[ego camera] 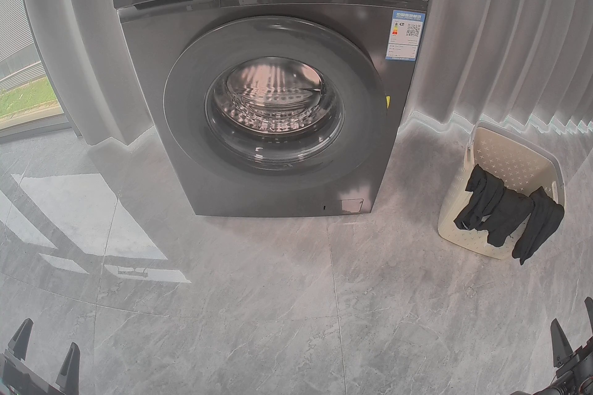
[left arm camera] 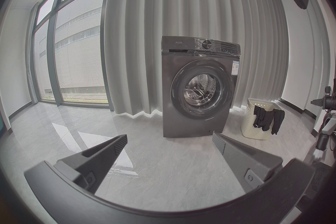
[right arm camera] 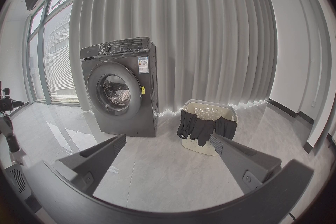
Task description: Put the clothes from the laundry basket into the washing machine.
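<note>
A dark grey front-loading washing machine (ego camera: 272, 69) stands against the curtain, its round door (ego camera: 275, 103) shut. To its right on the floor sits a cream laundry basket (ego camera: 516, 158) with black clothes (ego camera: 506, 211) draped over its near rim. The left gripper (ego camera: 44, 350) hangs low at the near left, open and empty, well short of the machine (left arm camera: 197, 86). The right gripper (ego camera: 574, 328) is at the near right, open and empty, some way in front of the basket (right arm camera: 210, 111) and its clothes (right arm camera: 203, 128).
A pleated white curtain (ego camera: 506, 20) runs behind the machine and basket. A tall window (left arm camera: 73, 42) lies to the left. Grey tiled floor (ego camera: 278, 291) stretches open between the grippers and the machine.
</note>
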{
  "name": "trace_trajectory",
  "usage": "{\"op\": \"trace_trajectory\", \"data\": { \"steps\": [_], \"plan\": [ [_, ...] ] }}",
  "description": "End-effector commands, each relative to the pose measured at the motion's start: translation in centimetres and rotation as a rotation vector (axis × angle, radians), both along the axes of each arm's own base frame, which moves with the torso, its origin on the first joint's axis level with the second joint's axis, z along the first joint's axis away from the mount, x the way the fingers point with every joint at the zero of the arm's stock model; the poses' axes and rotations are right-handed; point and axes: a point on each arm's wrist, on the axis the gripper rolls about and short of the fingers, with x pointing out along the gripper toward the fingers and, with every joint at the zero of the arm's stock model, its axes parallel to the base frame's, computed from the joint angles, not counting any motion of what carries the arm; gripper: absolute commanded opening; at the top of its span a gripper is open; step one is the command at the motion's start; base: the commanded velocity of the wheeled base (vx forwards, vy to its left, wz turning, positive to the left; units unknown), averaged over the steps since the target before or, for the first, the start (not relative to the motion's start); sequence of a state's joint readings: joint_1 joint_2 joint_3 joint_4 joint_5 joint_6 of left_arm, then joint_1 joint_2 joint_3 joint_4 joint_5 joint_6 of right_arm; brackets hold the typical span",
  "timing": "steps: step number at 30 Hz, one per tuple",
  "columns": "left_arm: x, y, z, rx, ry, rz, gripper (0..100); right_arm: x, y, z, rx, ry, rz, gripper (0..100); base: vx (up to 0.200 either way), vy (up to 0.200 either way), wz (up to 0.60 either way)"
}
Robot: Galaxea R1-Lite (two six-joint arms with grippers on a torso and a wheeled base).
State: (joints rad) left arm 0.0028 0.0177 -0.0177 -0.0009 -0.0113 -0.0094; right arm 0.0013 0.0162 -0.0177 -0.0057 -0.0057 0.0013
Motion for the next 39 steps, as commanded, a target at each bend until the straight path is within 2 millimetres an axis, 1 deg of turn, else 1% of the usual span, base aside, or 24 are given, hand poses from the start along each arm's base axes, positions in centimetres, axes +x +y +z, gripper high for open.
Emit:
{"op": "trace_trajectory", "data": {
  "steps": [1, 18, 24, 32, 35, 39],
  "plan": [
    [0.0, 0.0, -0.52, 0.0, -0.001, 0.002, 100, 0.12, 0.0, -0.49, 0.0, 0.016, 0.001, 100, 0.0, 0.0, 0.0],
    [0.0, 0.01, -0.54, -0.009, 0.001, 0.005, 100, 0.12, 0.0, -0.49, 0.0, 0.016, 0.001, 100, 0.0, 0.0, 0.0],
    [0.0, 0.01, -0.54, -0.003, 0.001, 0.005, 100, 0.12, 0.0, -0.49, 0.0, 0.016, 0.001, 100, 0.2, 0.0, 0.0],
    [0.0, 0.01, -0.55, -0.001, 0.002, 0.005, 100, 0.12, 0.0, -0.49, 0.0, 0.016, 0.001, 100, 0.0, 0.0, 0.0],
    [0.0, 0.01, -0.54, -0.001, 0.001, 0.005, 100, 0.12, 0.0, -0.49, 0.0, 0.016, 0.0, 100, 0.2, 0.0, 0.0],
    [0.0, 0.01, -0.54, 0.0, 0.001, 0.005, 100, 0.12, 0.0, -0.49, -0.001, 0.016, 0.0, 100, 0.0, 0.0, 0.0]
  ]
}}
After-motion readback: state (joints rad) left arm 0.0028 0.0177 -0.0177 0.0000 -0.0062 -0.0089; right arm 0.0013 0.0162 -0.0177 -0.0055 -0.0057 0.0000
